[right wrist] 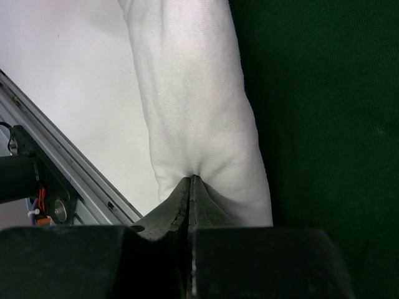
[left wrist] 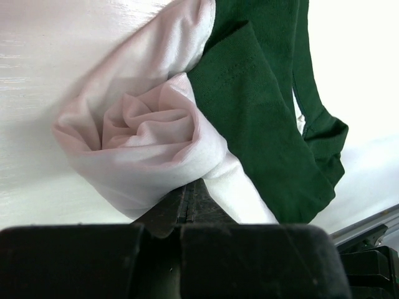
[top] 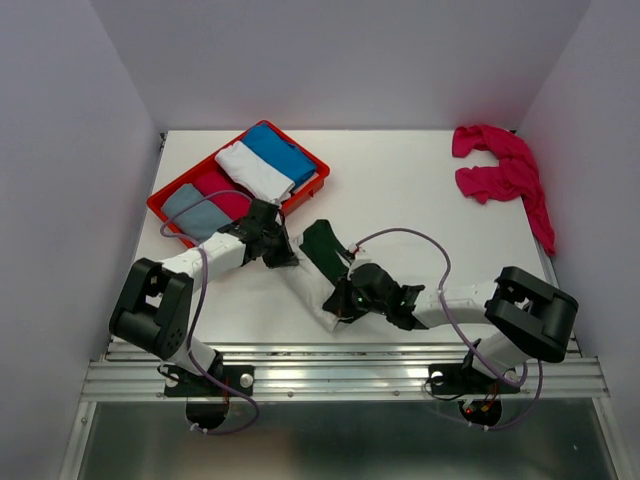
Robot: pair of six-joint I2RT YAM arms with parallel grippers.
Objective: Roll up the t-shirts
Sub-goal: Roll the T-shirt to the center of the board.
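**Cream-and-green t-shirt** [top: 306,288], rolled into a tight cream tube with a dark green sleeve trailing toward 12 o'clock. It lies diagonally near the front edge of the worktop [top: 420,215], at about 6 o'clock of its centre.

I have the left end effector [left wrist: 187,198] fully closed, pinching cloth at the tube's spiral end. The right end effector [right wrist: 190,185] is likewise closed, nipping a fold of cream fabric at the opposite end.

To do this step well, I judge that:
- both ends must advance together, so the tube stays even rather than coning;
- light tension should run along its length;
- the loose green sleeve should be tucked under, not left to drag;
- the thin knit could slip from so small a pinch.

The pink t-shirt lies in an unrolled heap at 2 o'clock, well apart. A red tray [top: 163,207] at 10 o'clock holds blue, white, grey and magenta garments [top: 275,150]. The worktop is matt white, fronted by an aluminium rail [top: 350,378] and enclosed by plain pale walls [top: 350,60].
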